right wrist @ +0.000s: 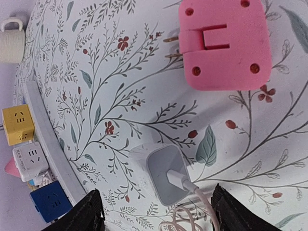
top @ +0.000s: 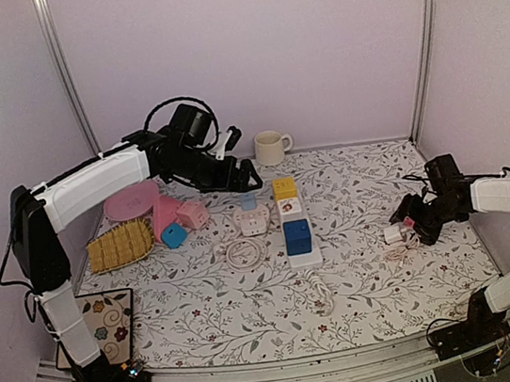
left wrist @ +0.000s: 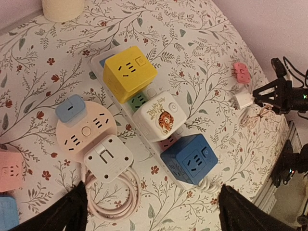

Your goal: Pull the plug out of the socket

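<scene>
Top, left gripper: fingers apart, empty, above round socket, near centre.
Top, right gripper: low at the right, just beside charger; spread hard to read from here.
Top, strip: centre, well apart from charger.
Left wrist, left gripper: fingers wide apart, nothing between.
Left wrist, strip: yellow cube, white cube and blue cube seated on it.
Left wrist, pink plug: loose on the table, right, beside charger.
Right wrist, right gripper: fingers spread, clamped on nothing; charger lying between, untouched.
Right wrist, pink plug: flat on the table, prongs bare, in no socket.
Done, by judgement: pink plug off and set down.
Left, by judgement: possibly the three cubes on the strip.
</scene>
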You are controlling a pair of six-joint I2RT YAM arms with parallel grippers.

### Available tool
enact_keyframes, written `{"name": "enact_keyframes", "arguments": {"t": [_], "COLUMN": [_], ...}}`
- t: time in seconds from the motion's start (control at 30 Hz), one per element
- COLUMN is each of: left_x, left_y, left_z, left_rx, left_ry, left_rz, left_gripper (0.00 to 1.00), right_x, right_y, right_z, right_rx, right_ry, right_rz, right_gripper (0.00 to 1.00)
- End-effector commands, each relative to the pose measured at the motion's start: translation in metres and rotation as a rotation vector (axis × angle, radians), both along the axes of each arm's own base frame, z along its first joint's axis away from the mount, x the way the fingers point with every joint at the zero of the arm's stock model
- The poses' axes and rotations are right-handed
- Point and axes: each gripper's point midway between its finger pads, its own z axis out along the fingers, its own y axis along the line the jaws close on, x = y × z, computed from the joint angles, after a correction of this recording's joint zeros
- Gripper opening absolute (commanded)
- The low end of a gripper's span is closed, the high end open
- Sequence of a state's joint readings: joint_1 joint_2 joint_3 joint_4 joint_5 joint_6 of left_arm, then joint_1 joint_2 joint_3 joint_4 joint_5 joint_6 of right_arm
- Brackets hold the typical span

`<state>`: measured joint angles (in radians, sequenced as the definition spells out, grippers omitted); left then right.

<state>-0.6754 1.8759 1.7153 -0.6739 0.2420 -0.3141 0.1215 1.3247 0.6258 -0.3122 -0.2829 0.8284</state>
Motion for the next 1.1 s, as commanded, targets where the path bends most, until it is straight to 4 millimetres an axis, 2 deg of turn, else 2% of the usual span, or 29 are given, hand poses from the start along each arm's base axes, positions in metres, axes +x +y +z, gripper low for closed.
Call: {"name": "enact_keyframes", "arguments": {"t": [0.0, 0.23, 0.3, 0.4, 0.47, 0.53, 0.73, 0.77, 0.83, 1.07], "left_x": [0.003, 0.004, 0.006, 0.007, 0.008, 0.008, 0.011, 0.012, 0.013, 0.013], "left_y": [0.005, 0.007, 0.008, 0.008, 0.009, 0.010, 0.016, 0.018, 0.021, 0.033], "left_z": [-0.004, -0.006, -0.006, -0.005, -0.006, -0.008, -0.010, -0.011, -0.013, -0.021], "left_rx": [0.002, 0.003, -0.005, -0.015, -0.015, -0.014, -0.020, -0.020, -0.018, -0.019], "left_ry": [0.003, 0.008, 0.009, 0.009, 0.009, 0.015, 0.024, 0.028, 0.033, 0.052], "left_rz": [-0.005, -0.005, -0.001, 0.003, 0.008, 0.016, 0.047, 0.054, 0.065, 0.103], "left_gripper": [0.95, 0.95, 0.95, 0.95, 0.95, 0.95, 0.95, 0.95, 0.95, 0.95], "right_x": [0.000, 0.004, 0.010, 0.017, 0.021, 0.023, 0.030, 0.035, 0.038, 0.038], "right_y": [-0.030, -0.055, -0.056, -0.044, -0.029, -0.005, 0.073, 0.088, 0.111, 0.185], "right_z": [0.022, 0.047, 0.060, 0.077, 0.084, 0.087, 0.095, 0.104, 0.109, 0.109], "right_rx": [-0.184, -0.371, -0.397, -0.398, -0.387, -0.377, -0.372, -0.362, -0.363, -0.351], "right_ry": [0.021, 0.083, 0.060, 0.009, -0.013, -0.024, -0.061, -0.088, -0.106, -0.134], "right_rz": [-0.026, -0.002, 0.006, 0.032, 0.057, 0.101, 0.225, 0.246, 0.282, 0.416], "right_gripper": [0.81, 0.87, 0.87, 0.88, 0.88, 0.88, 0.88, 0.88, 0.88, 0.88]}}
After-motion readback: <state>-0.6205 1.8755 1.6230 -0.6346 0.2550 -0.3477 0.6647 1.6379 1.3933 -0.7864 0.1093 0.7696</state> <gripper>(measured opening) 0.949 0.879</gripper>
